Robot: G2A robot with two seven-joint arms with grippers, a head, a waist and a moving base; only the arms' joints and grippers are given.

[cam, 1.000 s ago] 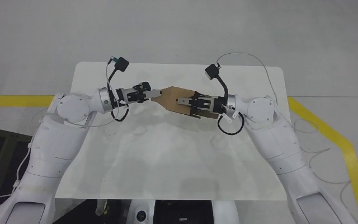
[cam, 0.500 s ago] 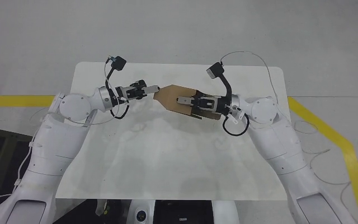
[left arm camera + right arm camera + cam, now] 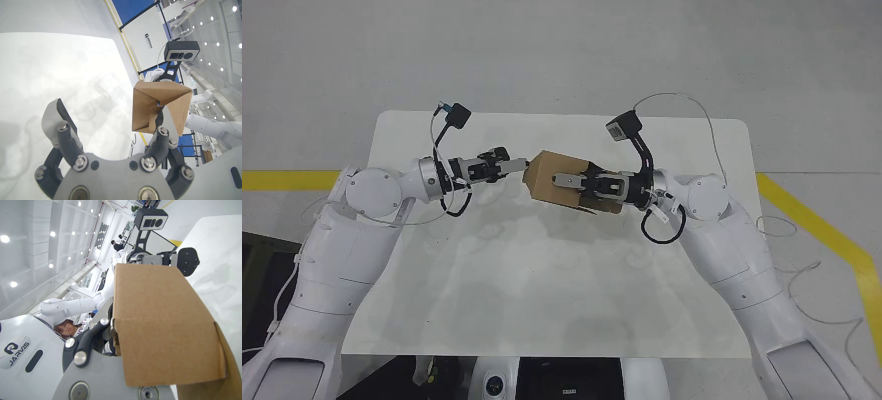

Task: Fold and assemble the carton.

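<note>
The carton [image 3: 554, 172], plain brown cardboard, is held in the air above the far half of the table [image 3: 542, 290], about midway between the two arms. It is opened out into a box shape, not lying flat, and its long side runs across the table.

The right gripper [image 3: 568, 181] holds it from the right-hand end. In the top view one finger lies along the upper panel. In the right wrist view the carton [image 3: 160, 323] covers most of the gripper, with one dark finger [image 3: 95, 330] just beside its edge. The second finger is hidden behind the cardboard, so the gripper seems to be pinching a carton wall, though the grip itself is not fully in sight.

The left gripper [image 3: 111, 105] sits at the carton's other end with its fingers spread wide. In the left wrist view one fingertip [image 3: 166, 119] overlaps the end face of the carton [image 3: 145, 102] at a small tab and appears to touch it. The other finger is well apart from the carton, over the bare table.
</note>
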